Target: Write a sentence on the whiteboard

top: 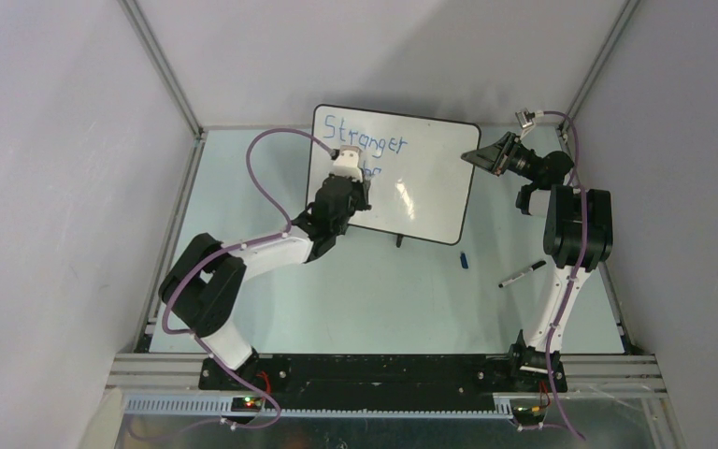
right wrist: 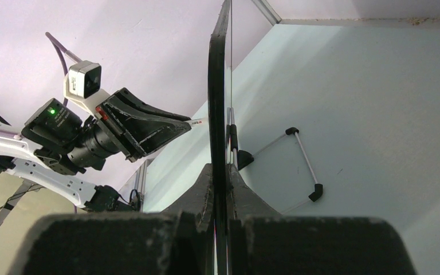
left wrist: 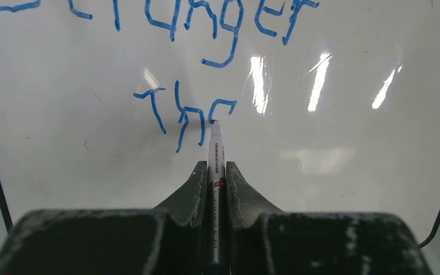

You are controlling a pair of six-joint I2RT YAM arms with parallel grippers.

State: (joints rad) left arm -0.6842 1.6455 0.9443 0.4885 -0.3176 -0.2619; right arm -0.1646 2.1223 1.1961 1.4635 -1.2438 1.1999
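Observation:
The whiteboard (top: 430, 192) stands tilted at the back of the table. The sentence (top: 363, 137) reads "Stranger" in blue on top, with a second line half hidden behind my left gripper (top: 359, 181). In the left wrist view "Stranger" (left wrist: 206, 17) runs along the top, and below it stand "Th" and a part-drawn letter (left wrist: 186, 114). My left gripper (left wrist: 216, 167) is shut on a white marker (left wrist: 215, 143) whose tip touches that last stroke. My right gripper (top: 479, 157) is shut on the board's right rim (right wrist: 217, 86), seen edge-on between its jaws (right wrist: 220, 171).
A black marker (top: 522, 273) and a small blue cap (top: 464, 260) lie on the table in front of the board's right side. The board's black foot (top: 399, 242) and wire stand (right wrist: 303, 160) rest on the table. Enclosure walls stand close on both sides.

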